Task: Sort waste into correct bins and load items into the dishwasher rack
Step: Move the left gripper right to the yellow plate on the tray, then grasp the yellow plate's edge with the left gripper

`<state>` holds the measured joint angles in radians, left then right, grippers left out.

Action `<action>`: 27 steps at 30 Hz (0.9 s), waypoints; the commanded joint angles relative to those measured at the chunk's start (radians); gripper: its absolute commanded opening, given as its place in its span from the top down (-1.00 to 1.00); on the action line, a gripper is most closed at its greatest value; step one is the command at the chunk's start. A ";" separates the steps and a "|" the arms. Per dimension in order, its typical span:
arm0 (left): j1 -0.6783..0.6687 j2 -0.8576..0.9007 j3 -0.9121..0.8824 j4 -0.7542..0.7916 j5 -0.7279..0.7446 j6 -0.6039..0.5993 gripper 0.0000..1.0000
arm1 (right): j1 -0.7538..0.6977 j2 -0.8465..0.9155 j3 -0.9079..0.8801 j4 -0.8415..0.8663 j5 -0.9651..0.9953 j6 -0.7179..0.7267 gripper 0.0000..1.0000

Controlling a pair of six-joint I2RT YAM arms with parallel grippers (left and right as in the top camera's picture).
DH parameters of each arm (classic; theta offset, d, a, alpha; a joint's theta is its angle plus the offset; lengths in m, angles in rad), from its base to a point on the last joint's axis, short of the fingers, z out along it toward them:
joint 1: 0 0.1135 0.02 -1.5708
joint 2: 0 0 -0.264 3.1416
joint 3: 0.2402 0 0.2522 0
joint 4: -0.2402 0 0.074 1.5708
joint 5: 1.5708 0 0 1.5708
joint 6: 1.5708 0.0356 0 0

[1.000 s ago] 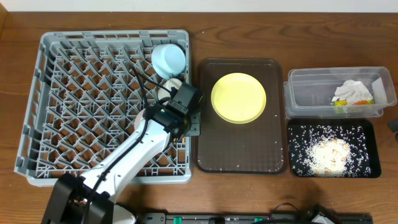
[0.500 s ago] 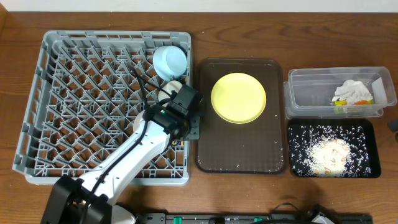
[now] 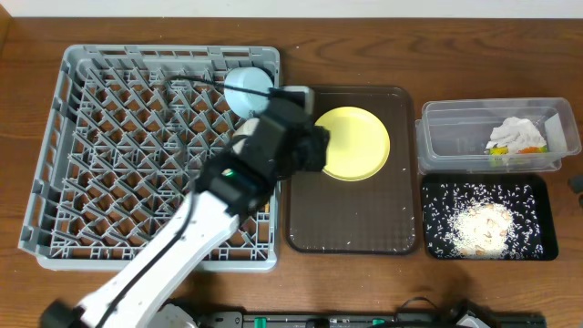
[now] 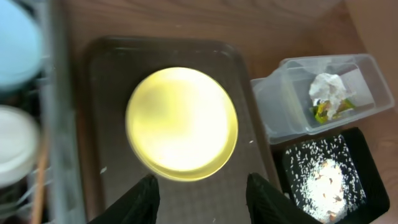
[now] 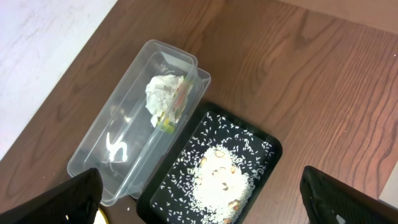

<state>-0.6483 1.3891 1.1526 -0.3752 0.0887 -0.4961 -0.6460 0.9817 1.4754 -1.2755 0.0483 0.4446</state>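
Yellow plate (image 3: 350,143) left to load, flat on brown tray (image 3: 355,228). Blue dish (image 3: 246,87), white cup (image 4: 15,146) in rack (image 3: 118,155). Tissue (image 3: 515,133), rice (image 3: 483,226) binned right. Left gripper (image 4: 202,186) above plate, released, empty; right gripper (image 5: 199,193) released.

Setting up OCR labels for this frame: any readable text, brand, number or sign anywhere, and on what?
None readable in any view.
Snack wrapper in the clear tub: any print is too small to read.
Yellow plate, grey rack, brown tray, black tray: no markings visible.
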 commanded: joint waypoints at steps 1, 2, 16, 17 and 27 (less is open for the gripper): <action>-0.021 0.109 -0.003 0.058 -0.029 0.009 0.04 | -0.013 -0.002 0.000 -0.001 0.000 0.011 -0.99; -0.027 0.141 -0.003 0.081 -0.029 0.009 0.04 | -0.013 -0.002 0.000 -0.001 0.000 0.011 -0.98; -0.153 0.465 -0.003 0.113 0.008 0.002 0.24 | -0.013 -0.002 0.000 -0.001 0.000 0.011 -0.99; -0.166 0.469 -0.003 0.102 0.008 0.002 0.24 | -0.013 -0.002 0.000 -0.001 0.000 0.011 -0.99; -0.284 0.470 -0.003 -0.051 0.009 0.002 0.24 | -0.013 -0.002 0.000 -0.001 0.000 0.011 -0.98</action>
<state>-0.9066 1.8553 1.1522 -0.4114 0.0990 -0.4969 -0.6460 0.9817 1.4754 -1.2751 0.0486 0.4446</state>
